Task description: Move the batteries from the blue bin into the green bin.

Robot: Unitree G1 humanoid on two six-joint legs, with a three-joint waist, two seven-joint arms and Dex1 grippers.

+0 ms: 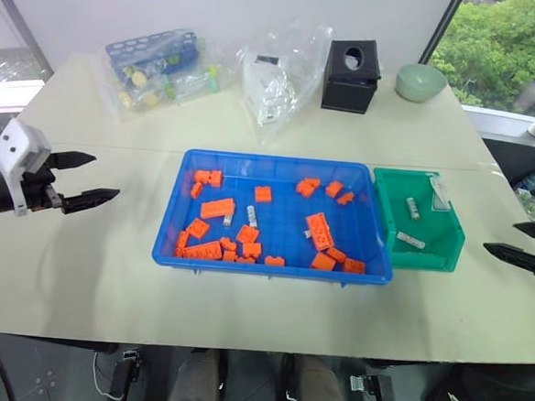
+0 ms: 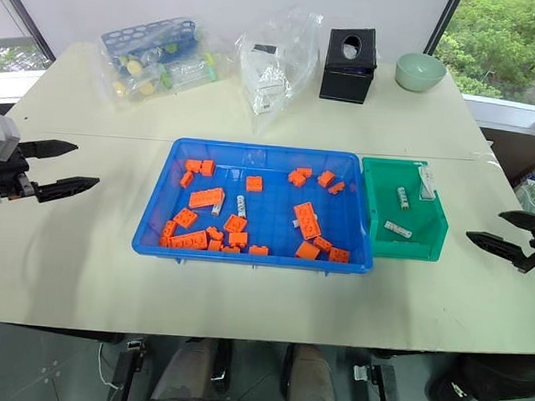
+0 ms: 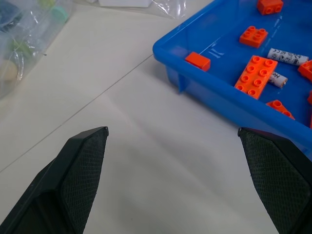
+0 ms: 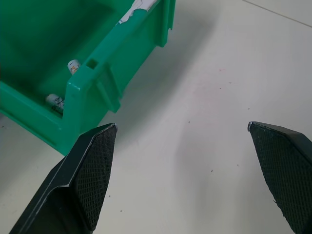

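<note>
The blue bin [image 1: 279, 166] sat at the middle of the table [image 1: 79, 270], with the green bin [image 1: 448, 241] touching its right side. Three batteries [image 1: 252, 214] lay among orange toy bricks [image 1: 217, 208] inside the blue bin, and two more batteries rested in the green bin. The left gripper [image 1: 83, 180] hovered near the table's left edge, jaws wide and empty. The right gripper [image 2: 509, 231] hung near the right edge, just beyond the green bin, jaws likewise spread wide, holding nothing.
</note>
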